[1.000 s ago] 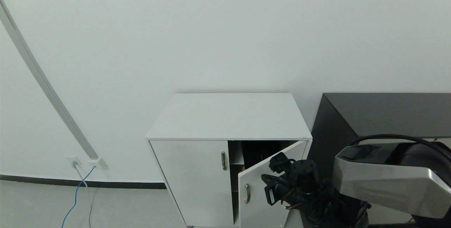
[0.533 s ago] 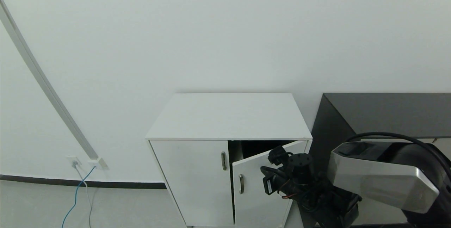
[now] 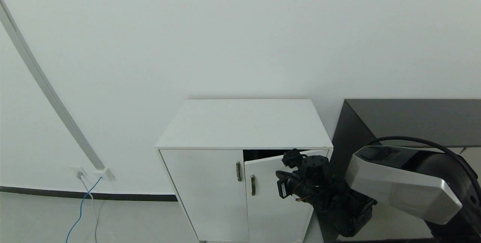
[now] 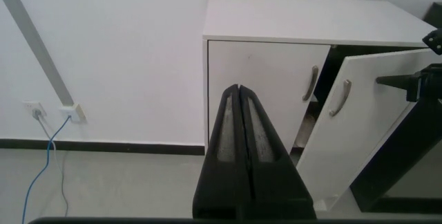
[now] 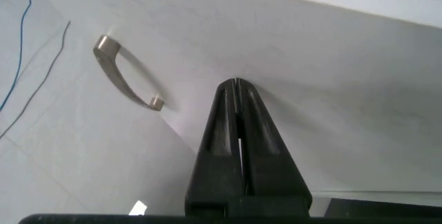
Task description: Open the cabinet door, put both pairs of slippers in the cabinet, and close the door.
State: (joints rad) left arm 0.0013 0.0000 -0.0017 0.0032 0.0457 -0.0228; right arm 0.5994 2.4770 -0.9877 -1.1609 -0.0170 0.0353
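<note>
Swung inward over the last second: right door [image 3: 263,205], from well ajar to nearly flush, pushed by the right gripper [image 5: 237,82], whose fingers are pressed together with nothing held and whose tips rest on the panel at 3 o'clock of the handle [image 3: 252,184]. Left gripper [image 4: 238,89]: likewise closed and empty, held well apart from the cabinet [image 3: 244,123]. Remaining: a thin dark gap at the door's 12 o'clock edge, so the closing step is judged almost complete, with a short further push needed.

Head looks down on cabinet [image 3: 244,124]; wrists share it (right nearest).
</note>
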